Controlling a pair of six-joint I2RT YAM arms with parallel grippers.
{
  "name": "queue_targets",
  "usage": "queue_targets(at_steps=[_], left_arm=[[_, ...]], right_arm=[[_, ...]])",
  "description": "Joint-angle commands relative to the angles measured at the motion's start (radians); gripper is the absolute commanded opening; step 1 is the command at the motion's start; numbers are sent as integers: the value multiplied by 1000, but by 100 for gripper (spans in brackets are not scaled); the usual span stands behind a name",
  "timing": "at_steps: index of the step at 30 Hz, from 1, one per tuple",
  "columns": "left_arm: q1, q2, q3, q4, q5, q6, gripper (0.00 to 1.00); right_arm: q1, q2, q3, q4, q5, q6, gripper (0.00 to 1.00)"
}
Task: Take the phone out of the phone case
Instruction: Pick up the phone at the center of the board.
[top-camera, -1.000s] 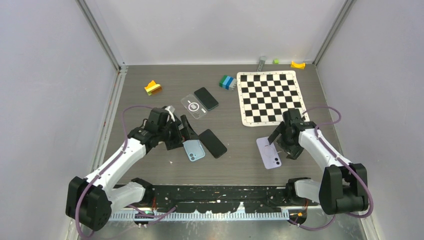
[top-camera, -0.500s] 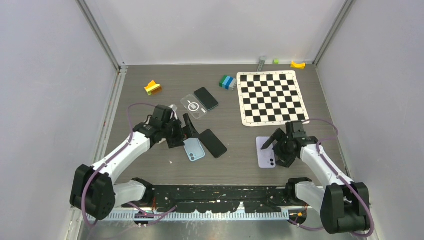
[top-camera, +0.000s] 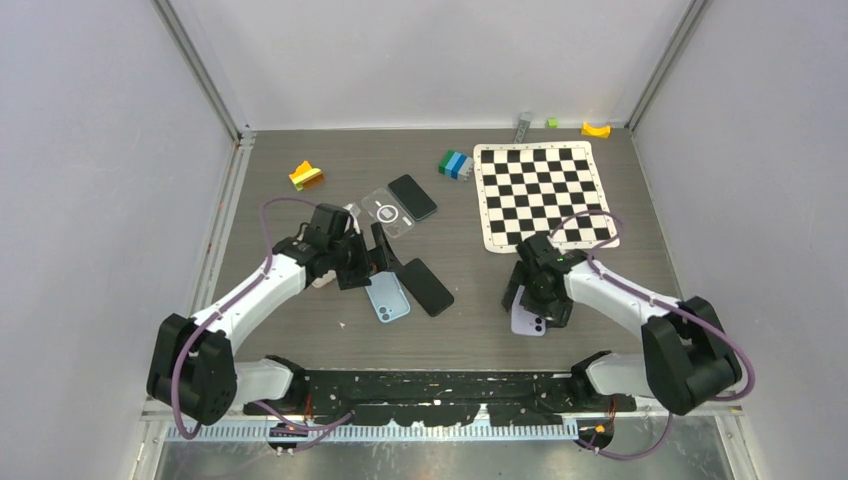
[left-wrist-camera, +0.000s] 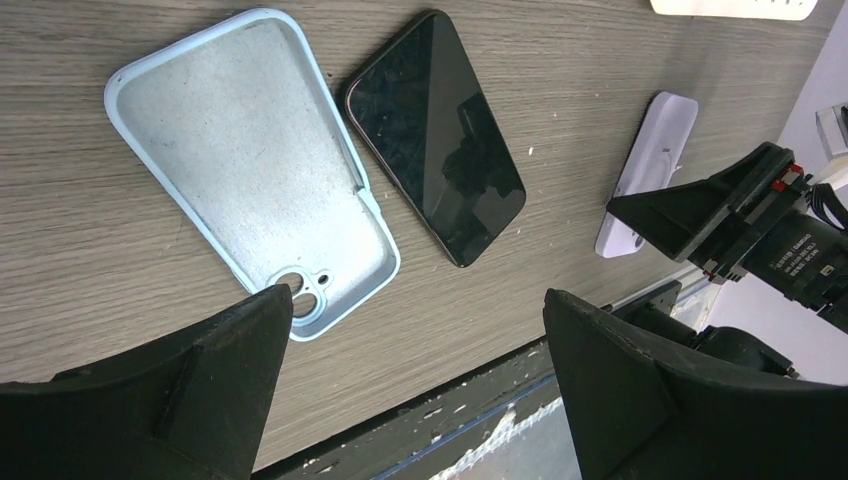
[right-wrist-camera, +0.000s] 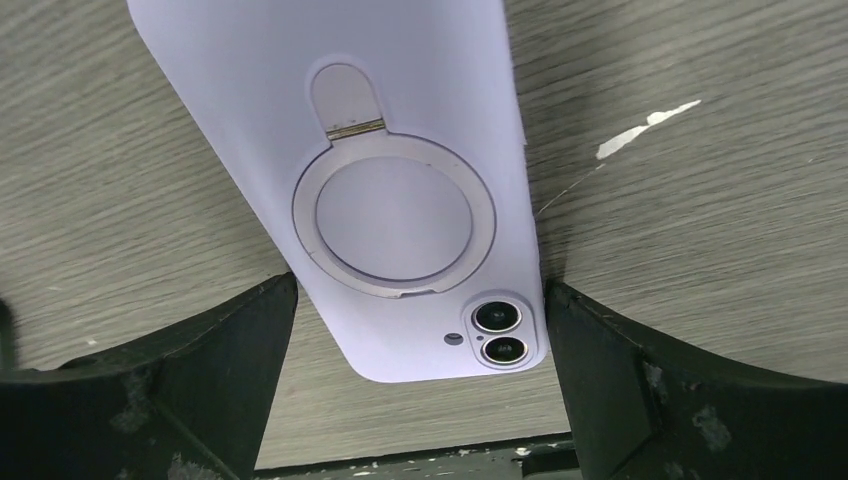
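Note:
A lilac phone case (right-wrist-camera: 400, 150) with a ring stand lies back up on the table, and the phone's two camera lenses (right-wrist-camera: 497, 333) show through its cutout. My right gripper (right-wrist-camera: 420, 292) is open and straddles the case's lens end, one finger on each side. From above, only the near end of the lilac case (top-camera: 527, 322) shows below the right gripper (top-camera: 532, 293). My left gripper (left-wrist-camera: 417, 297) is open and holds nothing. It hovers near an empty light blue case (left-wrist-camera: 250, 150) and a bare black phone (left-wrist-camera: 435, 135).
A clear case (top-camera: 388, 213) and a second black phone (top-camera: 413, 196) lie farther back. A chessboard mat (top-camera: 543, 195) covers the back right. Small coloured blocks (top-camera: 455, 164) and a yellow-orange block (top-camera: 306, 175) sit near the back. A black rail (top-camera: 430, 385) runs along the near edge.
The right arm swung left and came down over the lilac case, so its open fingers now flank the case. The left gripper drifted slightly back and stayed open.

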Motion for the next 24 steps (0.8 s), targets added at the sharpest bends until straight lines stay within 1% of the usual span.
queue_targets(at_steps=[1,4,6,7,8,9,10,11,12,14,17,24], left_arm=[[-1,9,43,26,9,37,100],[0,14,40,33,4,42,100],[1,18,39,43,5,37,100],[1,22,38,49,9,34,100],[1,25,39,55,14,32,100],[1,28,38,61,20,29,100],[1,30,38,67,29,28,100],[1,33,38,70,35,28,100],[1,33,37,74,42,28,100],[1,34,36,88,63,33,100],[1,42,36,114,110,37,100],[1,76,37,177,189,17,100]], right_arm=[[71,80,79,4,173,29,100],[89,104,84,25,188,26,100],[92,99,77,44,176,21,98],[92,95,69,61,165,20,93],[91,88,63,69,158,19,85],[91,85,54,88,139,18,80],[91,78,50,99,127,19,70],[91,72,42,120,98,18,65],[91,68,37,132,82,17,57],[91,55,31,162,41,12,49],[92,7,25,217,-38,-1,43],[93,-99,6,381,-286,-1,38]])
